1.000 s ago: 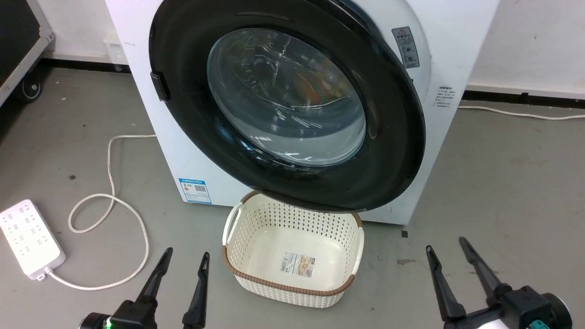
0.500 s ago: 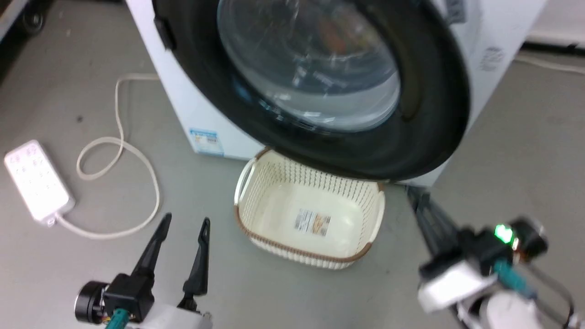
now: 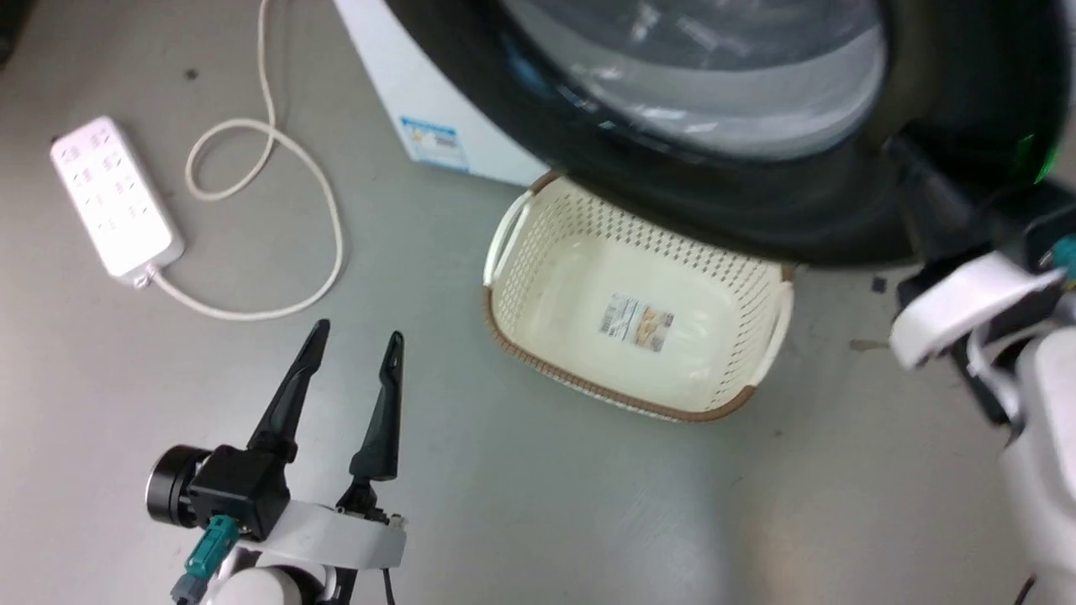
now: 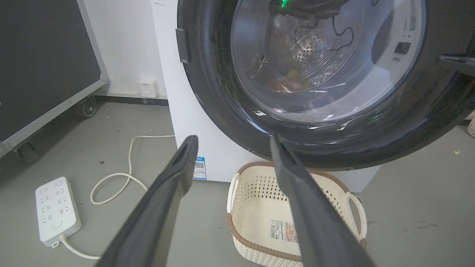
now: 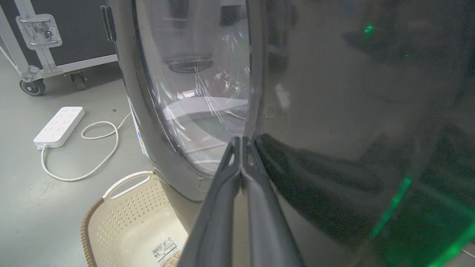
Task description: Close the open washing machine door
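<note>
The washing machine door (image 3: pixel 756 210), with its wide black rim and bulging glass window, stands open in front of the white washing machine (image 3: pixel 378 50). My right gripper (image 5: pixel 241 140) is shut, with its joined fingertips against the black rim right beside the glass edge. In the head view the right gripper (image 3: pixel 904 155) reaches up to the door's lower right rim. My left gripper (image 3: pixel 357 336) hangs open over the floor, left of the basket and apart from the door (image 4: pixel 222 104). The left gripper (image 4: pixel 233 138) has nothing between its fingers.
A cream perforated basket (image 3: pixel 521 235) sits on the floor under the door's lower edge. A white power strip (image 3: pixel 113 197) and its looped cable (image 3: pixel 328 210) lie to the left. A black wheeled case (image 4: pixel 37 66) stands further left by the wall.
The head camera has dipped and shifted. My right arm has moved from the lower right to the door's rim, and its fingers have gone from open to shut. The left gripper stays open.
</note>
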